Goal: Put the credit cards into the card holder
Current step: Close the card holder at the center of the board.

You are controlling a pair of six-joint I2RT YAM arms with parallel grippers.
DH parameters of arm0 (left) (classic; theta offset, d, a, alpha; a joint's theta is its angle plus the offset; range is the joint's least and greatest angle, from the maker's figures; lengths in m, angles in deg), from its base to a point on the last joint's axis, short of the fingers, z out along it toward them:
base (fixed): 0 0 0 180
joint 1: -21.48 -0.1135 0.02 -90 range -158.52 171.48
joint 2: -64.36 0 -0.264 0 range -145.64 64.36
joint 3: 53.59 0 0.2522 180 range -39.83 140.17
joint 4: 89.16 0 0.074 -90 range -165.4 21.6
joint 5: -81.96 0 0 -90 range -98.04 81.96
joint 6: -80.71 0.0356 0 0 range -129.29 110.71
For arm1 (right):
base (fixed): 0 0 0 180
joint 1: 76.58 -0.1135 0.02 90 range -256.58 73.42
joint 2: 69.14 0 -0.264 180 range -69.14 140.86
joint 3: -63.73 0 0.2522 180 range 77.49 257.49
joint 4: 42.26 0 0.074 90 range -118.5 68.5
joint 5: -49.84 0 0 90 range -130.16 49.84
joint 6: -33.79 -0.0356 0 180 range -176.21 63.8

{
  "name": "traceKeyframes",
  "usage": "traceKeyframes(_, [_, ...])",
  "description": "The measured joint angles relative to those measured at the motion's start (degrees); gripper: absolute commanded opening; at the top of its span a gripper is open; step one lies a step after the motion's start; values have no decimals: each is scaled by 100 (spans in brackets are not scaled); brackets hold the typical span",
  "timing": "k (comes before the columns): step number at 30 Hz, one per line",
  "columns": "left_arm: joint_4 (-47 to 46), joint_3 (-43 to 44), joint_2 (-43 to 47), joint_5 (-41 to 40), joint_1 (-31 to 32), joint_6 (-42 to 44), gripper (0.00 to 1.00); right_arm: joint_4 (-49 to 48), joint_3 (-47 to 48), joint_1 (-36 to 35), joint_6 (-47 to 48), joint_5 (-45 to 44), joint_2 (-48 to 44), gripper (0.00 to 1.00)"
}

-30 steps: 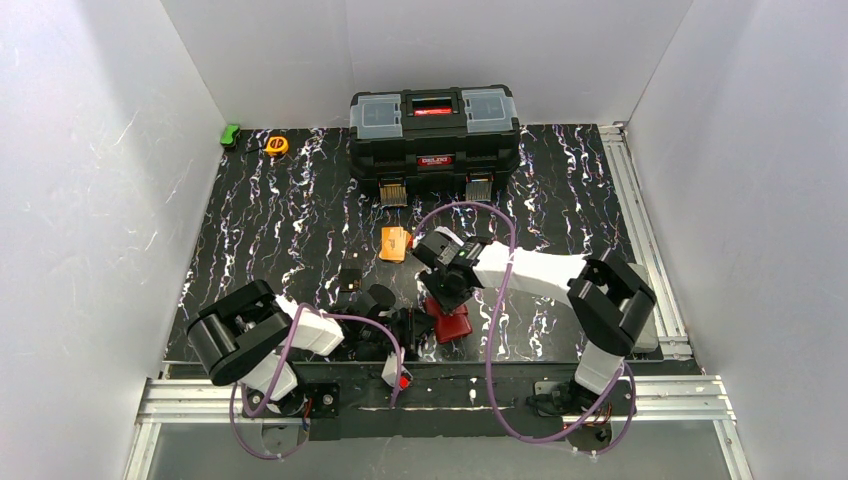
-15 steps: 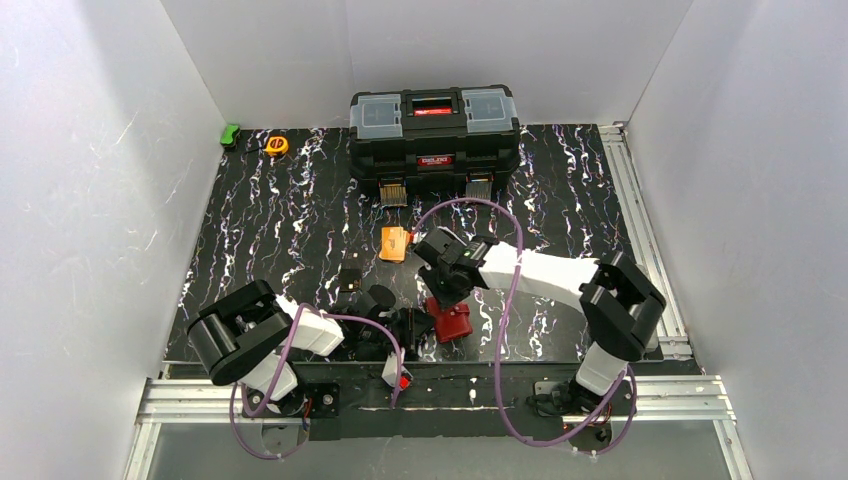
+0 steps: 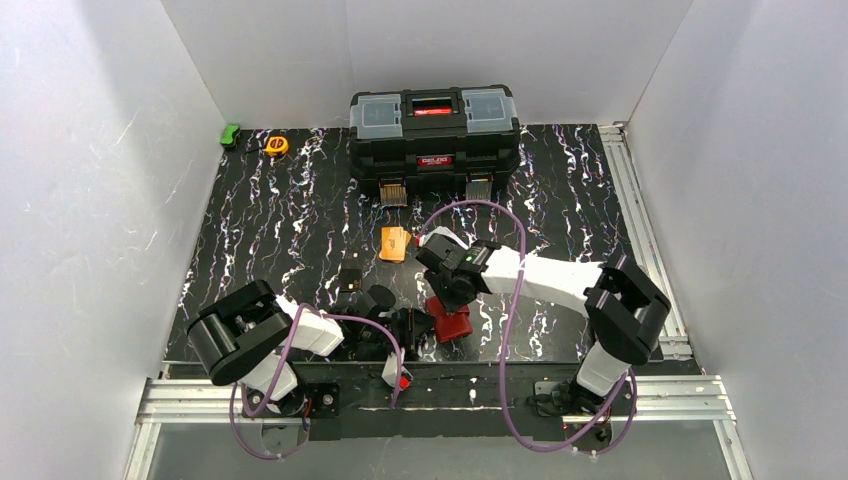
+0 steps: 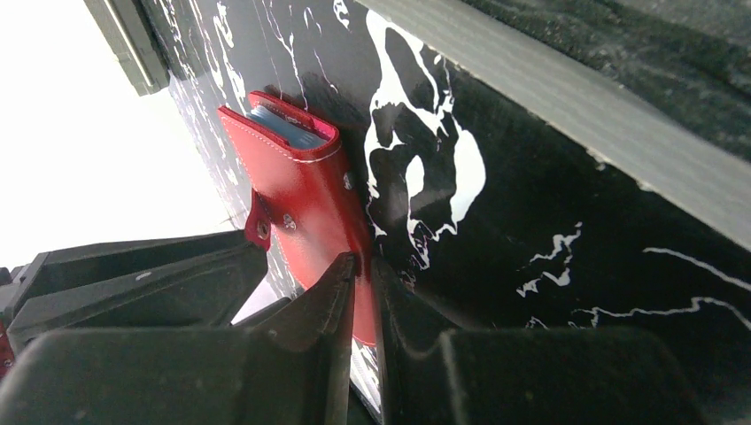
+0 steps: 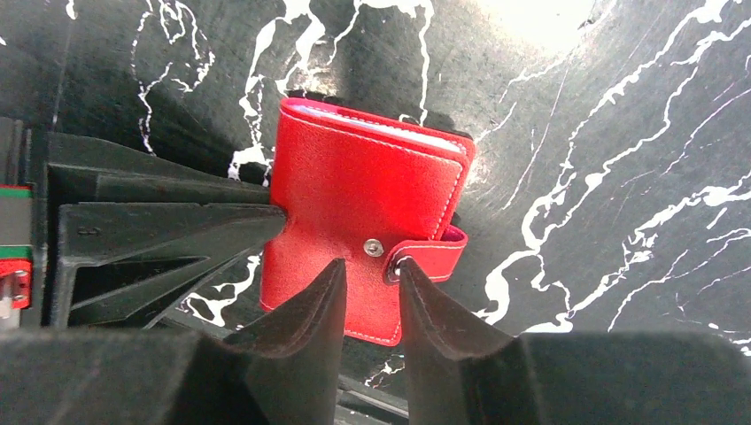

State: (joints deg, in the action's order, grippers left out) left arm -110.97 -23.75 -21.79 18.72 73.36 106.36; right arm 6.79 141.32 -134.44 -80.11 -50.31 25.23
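The red card holder (image 3: 455,322) lies folded near the table's front edge, its snap tab (image 5: 434,257) unfastened beside the pale stud (image 5: 375,248). Greyish pocket edges (image 4: 283,128) show at its open side. My left gripper (image 4: 363,261) is shut on the holder's near edge, with red leather between the fingertips. My right gripper (image 5: 370,263) hovers just over the holder (image 5: 354,190), jaws a little apart, its right fingertip against the tab's end. Orange credit cards (image 3: 396,243) lie on the table behind the right gripper (image 3: 447,293).
A big black toolbox (image 3: 434,128) stands at the back. A yellow tape measure (image 3: 276,145) and a green object (image 3: 231,134) sit at the back left. White walls enclose the table, a metal rail (image 3: 640,220) runs along the right, and a small dark object (image 3: 350,278) lies left of centre.
The right arm's elbow has swung slightly to the right while its gripper stays over the card holder. The left arm has not moved.
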Motion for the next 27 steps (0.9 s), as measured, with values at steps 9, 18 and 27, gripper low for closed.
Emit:
traceKeyframes(9, [0, 0, 0, -2, 0, 0, 12, 142, 0, -59, -87, -348, 76, 23])
traceKeyframes(18, [-24, -17, 0, -2, 0, 2, 11, 142, -33, -66, -188, -455, 76, 2])
traceKeyframes(27, [-42, -26, 0, -4, 0, 2, 11, 57, -157, -66, -229, -354, 66, 1])
